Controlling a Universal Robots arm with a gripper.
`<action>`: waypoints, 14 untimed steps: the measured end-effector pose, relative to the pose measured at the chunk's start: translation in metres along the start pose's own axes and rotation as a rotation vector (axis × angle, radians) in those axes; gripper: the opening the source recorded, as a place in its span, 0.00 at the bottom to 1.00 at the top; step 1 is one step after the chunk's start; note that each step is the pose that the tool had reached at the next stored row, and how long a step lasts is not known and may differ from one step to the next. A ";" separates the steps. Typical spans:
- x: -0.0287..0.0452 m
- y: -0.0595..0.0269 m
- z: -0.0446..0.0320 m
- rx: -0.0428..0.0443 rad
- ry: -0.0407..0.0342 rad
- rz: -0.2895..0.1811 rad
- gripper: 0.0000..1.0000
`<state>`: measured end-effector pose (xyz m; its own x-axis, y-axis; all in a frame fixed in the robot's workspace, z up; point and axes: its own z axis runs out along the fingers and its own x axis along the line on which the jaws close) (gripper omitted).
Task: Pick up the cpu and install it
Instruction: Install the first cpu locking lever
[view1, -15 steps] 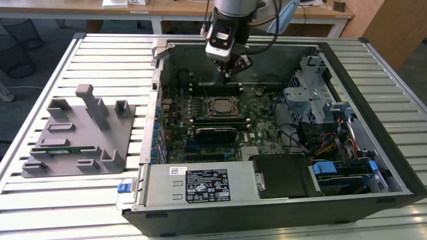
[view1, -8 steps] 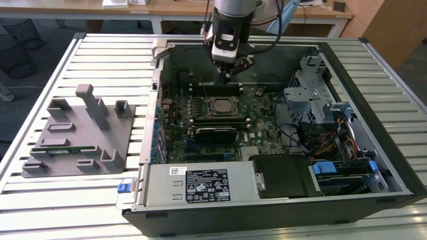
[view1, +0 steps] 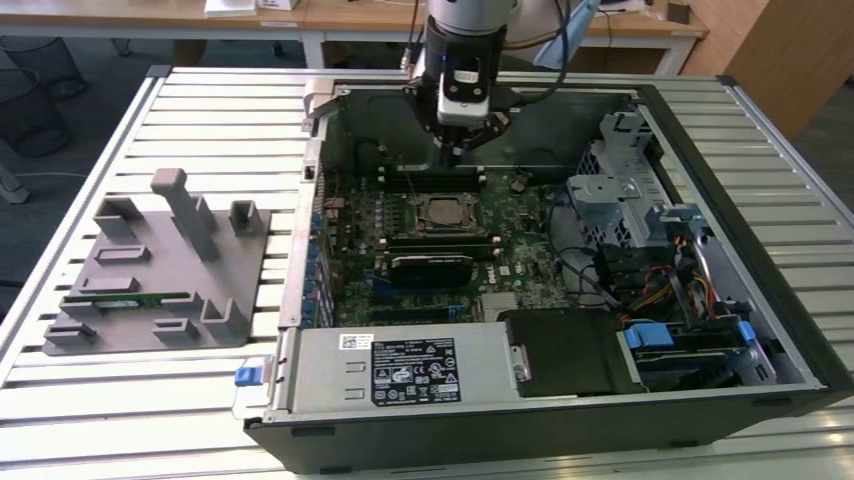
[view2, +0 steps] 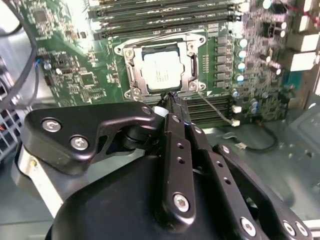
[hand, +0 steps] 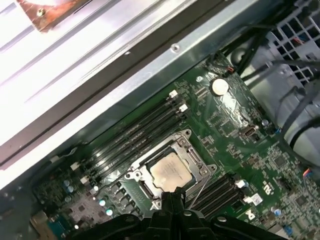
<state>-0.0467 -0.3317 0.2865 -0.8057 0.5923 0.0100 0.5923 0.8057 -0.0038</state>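
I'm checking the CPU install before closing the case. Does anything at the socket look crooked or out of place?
One of the socket's thin levers stands up, not latched down. The cpu lies flat and square in the socket frame, its edges parallel to the frame's. The hand is poised by the socket's edge, fingertips together, holding nothing.

The desk (view1: 214, 100) I work over is a pale metal top of long parallel slats with grooves between them, edged by a plain rail. Two things sit directly on it. The open computer case (view1: 507, 430) lies with its open side up and takes most of the top. To the exterior view's left of the computer case, a little apart from it, a flat grey holder (view1: 160, 270) with upright posts and small pockets rests on the slats.
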 end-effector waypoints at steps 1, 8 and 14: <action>0.0000 0.0000 0.0001 0.0002 -0.0001 -0.018 0.11; 0.0000 0.0000 0.0007 0.0015 -0.0006 -0.145 0.11; 0.0000 0.0000 0.0012 0.0026 -0.0010 -0.255 0.11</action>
<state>-0.0467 -0.3317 0.2852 -0.9290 0.3700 0.0100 0.3699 0.9290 -0.0038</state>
